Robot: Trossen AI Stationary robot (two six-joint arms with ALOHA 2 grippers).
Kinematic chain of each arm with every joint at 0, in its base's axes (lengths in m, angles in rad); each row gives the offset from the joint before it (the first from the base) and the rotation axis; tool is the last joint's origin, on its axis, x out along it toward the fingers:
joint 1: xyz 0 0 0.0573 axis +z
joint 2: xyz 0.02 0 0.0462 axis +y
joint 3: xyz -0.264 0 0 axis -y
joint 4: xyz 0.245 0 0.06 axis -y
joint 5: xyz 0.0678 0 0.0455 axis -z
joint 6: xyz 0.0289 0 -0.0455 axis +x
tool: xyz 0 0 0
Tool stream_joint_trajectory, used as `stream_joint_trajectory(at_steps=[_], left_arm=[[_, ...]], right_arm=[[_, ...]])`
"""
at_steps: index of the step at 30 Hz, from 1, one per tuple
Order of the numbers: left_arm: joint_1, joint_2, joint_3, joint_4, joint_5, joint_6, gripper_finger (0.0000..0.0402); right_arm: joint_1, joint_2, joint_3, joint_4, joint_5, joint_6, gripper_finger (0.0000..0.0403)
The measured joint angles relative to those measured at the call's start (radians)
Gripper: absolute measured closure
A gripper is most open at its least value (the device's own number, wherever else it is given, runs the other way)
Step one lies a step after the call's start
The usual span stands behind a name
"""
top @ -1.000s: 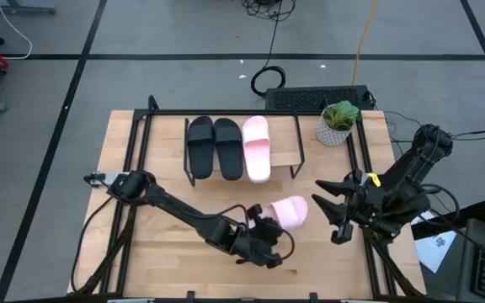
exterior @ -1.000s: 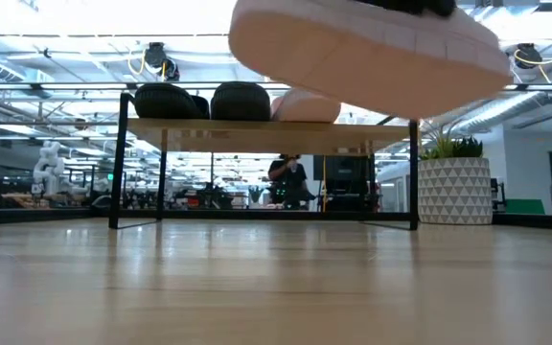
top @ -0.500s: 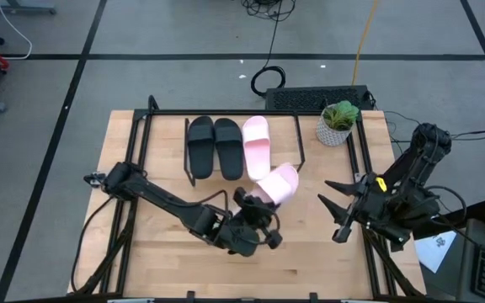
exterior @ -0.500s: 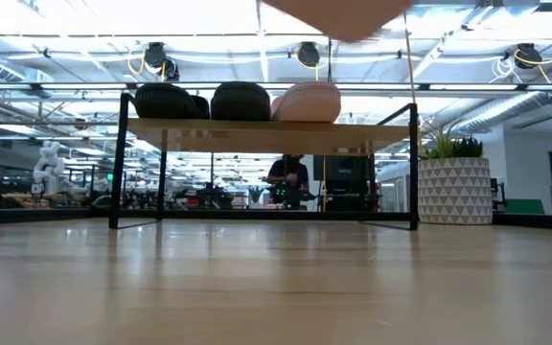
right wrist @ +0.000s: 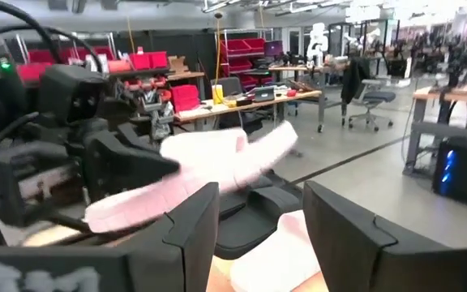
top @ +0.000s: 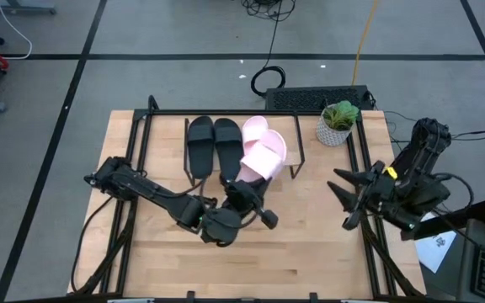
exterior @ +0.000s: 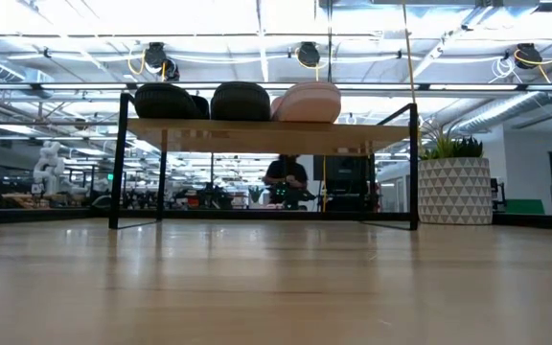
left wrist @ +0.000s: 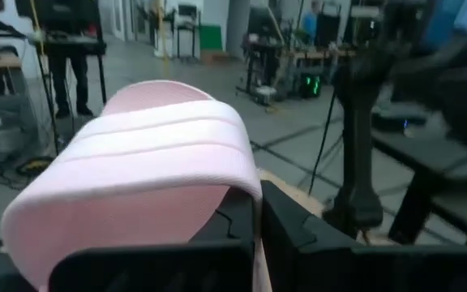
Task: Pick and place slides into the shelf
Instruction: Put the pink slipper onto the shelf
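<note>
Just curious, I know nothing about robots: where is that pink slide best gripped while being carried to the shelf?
Probably by the strap, from the table's near side. The left tool grips the second pink slide there already, so the toe leads over the shelf beside the first pink slide. The broad strap is thin enough to pinch.

No legible text, labels, brands, numbers or signs in any view, except white characters on the right gripper

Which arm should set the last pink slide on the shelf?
Left. Its gripper already holds the pink slide above the shelf, beside its mate. The right gripper is open and empty, off to the side.
</note>
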Motion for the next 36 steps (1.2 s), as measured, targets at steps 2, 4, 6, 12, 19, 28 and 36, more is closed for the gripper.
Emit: stream_joint_trajectory(at_steps=[2, 4, 6, 12, 19, 28, 36], left_arm=[[0.0, -0.015, 0.0, 0.042, -0.021, 0.057, 0.0402], [0.008, -0.026, 0.0, 0.104, -0.026, 0.13, 0.0402], [0.021, -0.036, 0.0, 0.161, -0.033, 0.206, 0.0402], [0.077, -0.039, 0.0, 0.346, -0.036, 0.386, 0.0402], [0.164, -0.038, 0.0, 0.417, 0.092, 0.316, 0.0402], [0.228, -0.038, 0.0, 0.44, 0.205, 0.227, 0.0401], [0.236, -0.037, 0.0, 0.447, 0.231, 0.229, 0.0401]], right_arm=[[-0.004, -0.025, -0.02, 0.0, 0.0, 0.057, 0.0232], [-0.009, -0.048, -0.053, 0.0, -0.001, 0.149, 0.0232], [-0.01, -0.068, -0.094, 0.0, -0.003, 0.249, 0.0232], [-0.028, -0.091, -0.232, -0.002, -0.142, 0.586, 0.0232], [-0.155, -0.066, -0.343, -0.004, -0.339, 0.928, 0.0232], [-0.391, -0.027, -0.361, -0.006, -0.669, 1.035, 0.0232], [-0.56, -0.023, -0.361, -0.107, -0.945, 1.214, 0.0231]])
